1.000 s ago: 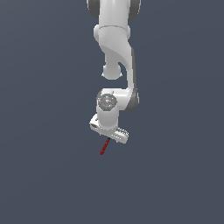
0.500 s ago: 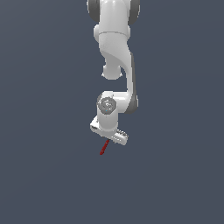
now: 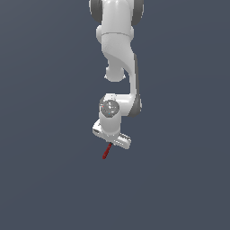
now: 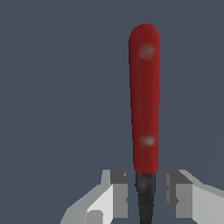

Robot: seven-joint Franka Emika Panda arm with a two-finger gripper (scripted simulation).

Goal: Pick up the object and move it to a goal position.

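Observation:
The object (image 3: 106, 151) is a thin utensil with a red handle; in the exterior view the handle sticks out below the white hand. In the wrist view the red handle (image 4: 144, 96) runs away from the camera. Its dark neck (image 4: 145, 192) lies between my two fingers. My gripper (image 4: 145, 186) straddles that neck, with a narrow gap showing on each side, so it reads as open around it. The pronged head is hidden below the frame edge. In the exterior view the gripper (image 3: 110, 143) is directly over the object's upper end.
A plain dark grey floor (image 3: 179, 179) surrounds the arm on all sides. The white arm (image 3: 119, 54) reaches down from the top of the exterior view. No other objects or goal marker are visible.
The wrist dropped slightly toward the object between the earliest frame and half a second ago, then held still. The red object has stayed in place.

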